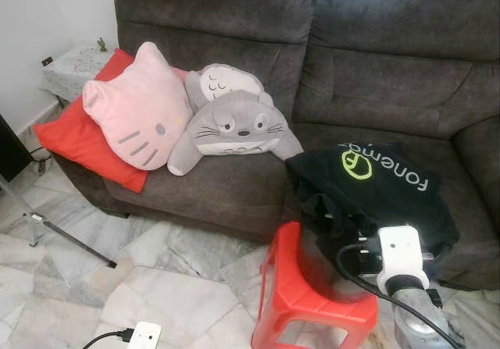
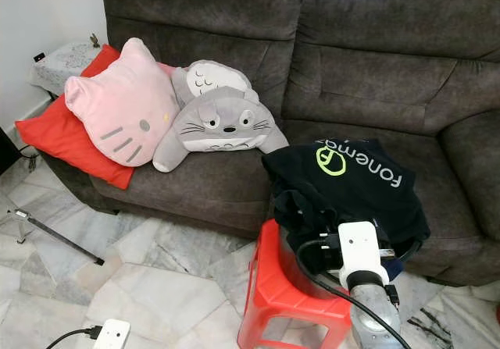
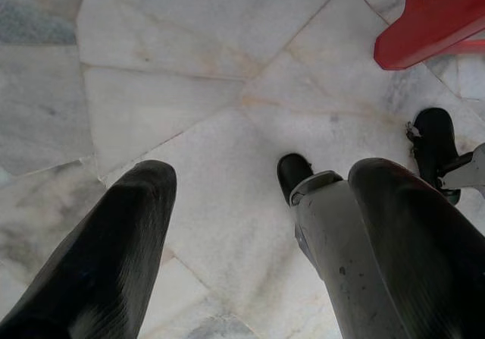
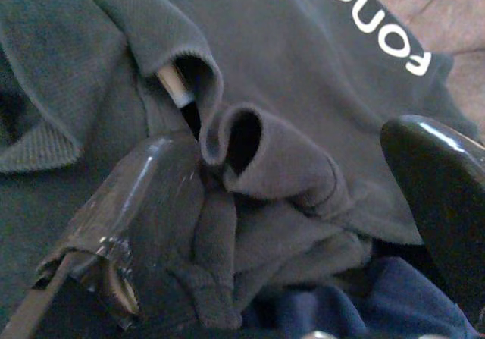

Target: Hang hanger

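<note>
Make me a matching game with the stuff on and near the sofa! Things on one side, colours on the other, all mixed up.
Things:
1. Cat-face cushion
2. Stool
3. Shirt with writing
4. Sofa

Colours:
A. Black
B. Dark grey-brown
C. Pink
D. Red

Pairs: 1-C, 2-D, 3-A, 4-B

The shirt lies over a bucket on the stool, and the right gripper is at its folds with open jaws.
</note>
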Robot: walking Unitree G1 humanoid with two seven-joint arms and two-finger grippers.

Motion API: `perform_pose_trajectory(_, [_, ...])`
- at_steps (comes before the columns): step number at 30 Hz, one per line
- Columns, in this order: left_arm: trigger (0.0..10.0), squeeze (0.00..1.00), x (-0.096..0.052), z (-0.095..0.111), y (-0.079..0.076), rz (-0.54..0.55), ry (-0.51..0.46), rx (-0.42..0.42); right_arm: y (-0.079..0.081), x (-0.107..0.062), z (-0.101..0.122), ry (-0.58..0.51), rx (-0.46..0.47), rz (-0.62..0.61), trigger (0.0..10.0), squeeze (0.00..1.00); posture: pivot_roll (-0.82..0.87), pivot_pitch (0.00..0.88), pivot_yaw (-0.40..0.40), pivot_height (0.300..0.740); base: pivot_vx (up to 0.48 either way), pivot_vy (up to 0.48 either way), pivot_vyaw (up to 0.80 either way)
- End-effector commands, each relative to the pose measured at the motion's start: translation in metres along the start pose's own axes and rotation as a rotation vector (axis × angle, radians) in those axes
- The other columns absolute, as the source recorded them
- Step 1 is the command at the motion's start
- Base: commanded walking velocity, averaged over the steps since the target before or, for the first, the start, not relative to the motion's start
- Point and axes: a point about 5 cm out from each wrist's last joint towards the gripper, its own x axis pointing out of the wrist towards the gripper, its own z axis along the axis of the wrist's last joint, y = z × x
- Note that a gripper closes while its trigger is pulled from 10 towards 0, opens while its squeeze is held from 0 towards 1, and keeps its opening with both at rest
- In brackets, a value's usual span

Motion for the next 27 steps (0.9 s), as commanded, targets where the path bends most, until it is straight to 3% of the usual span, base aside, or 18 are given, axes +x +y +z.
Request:
perform_pose_trajectory(1, [10.0, 0.00, -0.001, -0.007, 0.000, -0.002, 0.036, 0.007, -0.002, -0.001, 0.003, 0.001, -0.015, -0.012, 10.0, 0.00, -0.17, 0.000, -0.019, 0.740, 0.000, 0.000, 0.00])
perform_pose_trajectory(12, [10.0, 0.00, -0.001, -0.007, 0.001, -0.001, 0.038, 0.009, 0.002, 0.009, 0.006, -0.006, 0.006, -0.012, 9.9, 0.00, -0.17, 0.000, -0.018, 0.740, 0.000, 0.000, 0.00])
perform_pose_trajectory(13, [10.0, 0.00, -0.001, -0.007, 0.001, -0.001, 0.039, 0.009, 0.002, 0.010, 0.007, -0.010, 0.007, -0.009, 6.9, 0.00, -0.17, 0.000, -0.018, 0.740, 0.000, 0.000, 0.00])
perform_pose_trajectory(15, [10.0, 0.00, -0.001, -0.008, 0.001, -0.002, 0.040, 0.009, 0.002, 0.013, 0.007, 0.001, -0.003, -0.016, 2.1, 0.00, -0.17, 0.000, -0.018, 0.740, 0.000, 0.000, 0.00])
perform_pose_trajectory(16, [10.0, 0.00, -0.001, -0.008, 0.001, -0.002, 0.040, 0.009, 0.002, 0.013, 0.006, 0.006, -0.004, -0.018, 2.1, 0.00, -0.17, 0.000, -0.018, 0.740, 0.000, 0.000, 0.00])
perform_pose_trajectory(17, [10.0, 0.00, -0.001, -0.008, 0.001, -0.002, 0.040, 0.009, 0.002, 0.014, 0.005, 0.014, -0.007, -0.020, 0.5, 0.00, -0.17, 0.000, -0.018, 0.740, 0.000, 0.000, 0.00])
perform_pose_trajectory(18, [10.0, 0.00, -0.001, -0.008, 0.001, -0.003, 0.041, 0.009, 0.002, 0.015, 0.004, 0.025, -0.012, -0.021, 0.0, 0.00, -0.17, 0.000, -0.018, 0.740, 0.000, 0.000, 0.00])
perform_pose_trajectory(27, [10.0, 0.00, -0.002, -0.012, 0.001, -0.007, 0.049, 0.012, 0.005, 0.015, -0.009, 0.105, -0.034, -0.003, 0.0, 0.00, -0.17, 0.000, -0.018, 0.740, 0.000, 0.000, 0.00])
